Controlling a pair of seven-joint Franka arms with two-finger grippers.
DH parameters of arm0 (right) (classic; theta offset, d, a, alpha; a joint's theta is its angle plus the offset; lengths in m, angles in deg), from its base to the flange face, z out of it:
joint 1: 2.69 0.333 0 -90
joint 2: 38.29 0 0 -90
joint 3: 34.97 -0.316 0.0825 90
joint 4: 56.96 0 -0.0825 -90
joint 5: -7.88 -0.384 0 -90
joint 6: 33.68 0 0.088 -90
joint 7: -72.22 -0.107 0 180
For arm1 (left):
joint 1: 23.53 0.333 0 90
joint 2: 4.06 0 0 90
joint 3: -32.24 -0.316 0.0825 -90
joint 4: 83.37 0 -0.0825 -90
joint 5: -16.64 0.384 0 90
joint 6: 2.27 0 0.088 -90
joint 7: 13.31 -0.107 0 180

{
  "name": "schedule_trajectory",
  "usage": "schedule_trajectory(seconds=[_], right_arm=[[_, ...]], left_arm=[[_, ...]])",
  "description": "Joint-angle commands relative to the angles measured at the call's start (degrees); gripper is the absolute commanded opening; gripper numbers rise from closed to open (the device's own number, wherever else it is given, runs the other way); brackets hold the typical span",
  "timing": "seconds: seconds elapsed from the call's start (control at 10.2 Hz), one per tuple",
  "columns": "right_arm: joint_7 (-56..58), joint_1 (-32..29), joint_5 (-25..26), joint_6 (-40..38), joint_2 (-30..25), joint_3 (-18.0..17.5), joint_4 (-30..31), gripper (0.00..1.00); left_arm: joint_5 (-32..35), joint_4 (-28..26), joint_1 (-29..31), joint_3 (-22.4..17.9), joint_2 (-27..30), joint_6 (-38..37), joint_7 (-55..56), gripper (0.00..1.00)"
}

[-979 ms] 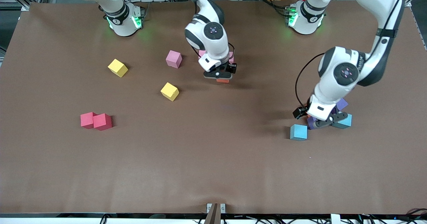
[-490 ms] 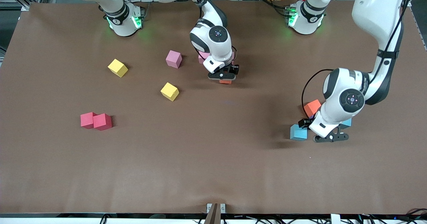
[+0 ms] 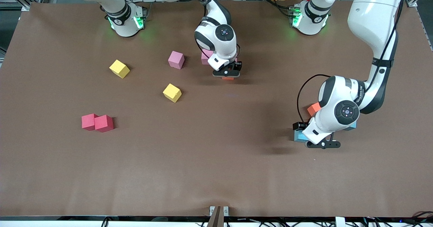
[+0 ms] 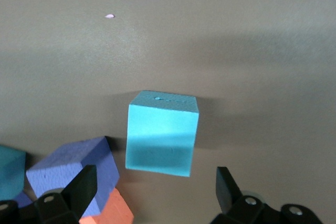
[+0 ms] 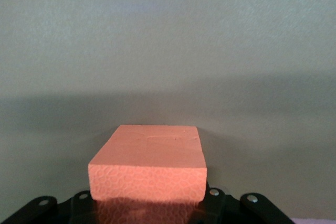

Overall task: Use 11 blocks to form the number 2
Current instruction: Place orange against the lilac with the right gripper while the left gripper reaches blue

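Orange foam fills our right gripper [image 3: 227, 74]: its jaws are clamped on an orange block [image 5: 148, 169] above the table [image 3: 216, 159], beside two pink blocks [image 3: 176, 59]. Our left gripper [image 4: 152, 192] hangs with jaws wide apart over a light blue block [image 4: 161, 132], next to a purple block [image 4: 73, 169]. No digit has been formed.

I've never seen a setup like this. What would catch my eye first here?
Probably the two white arms over the brown table: the right gripper is shut on an orange block near the middle, beside two pink blocks. The left gripper hangs open over a light blue block at the left arm's end. Loose bright cubes come next: two yellow blocks and a touching pair of red blocks toward the right arm's end.
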Motion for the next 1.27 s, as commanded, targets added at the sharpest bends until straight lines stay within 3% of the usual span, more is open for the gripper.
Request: schedule_trajectory(seconds=[0.0, 0.59, 0.69, 0.88, 1.18], right_arm=[[-1.09, 0.31, 0.69, 0.0, -0.17, -0.46, 1.02, 0.22], [-1.62, 0.31, 0.07, 0.79, 0.01, -0.9, 1.02, 0.22], [-1.62, 0.31, 0.07, 0.7, 0.01, -0.99, 0.94, 0.29], [-2.32, -0.12, -2.11, 0.53, -0.08, -0.9, 0.76, 1.0], [-1.71, -1.18, -5.71, 0.18, -0.78, -0.9, 0.06, 1.0]], left_arm=[[-1.39, 2.53, -0.4, -1.95, -2.42, -1.09, -7.23, 1.0], [-2.27, 3.77, -1.45, -1.86, -3.31, -1.09, -6.28, 1.0], [-2.18, 3.85, -1.45, -1.86, -3.66, -1.09, -6.28, 1.0], [-2.0, 3.86, -1.71, -1.86, -4.01, -0.91, -6.54, 1.0], [-2.09, 4.03, -1.72, -1.86, -4.98, 0.49, -6.45, 1.0]])
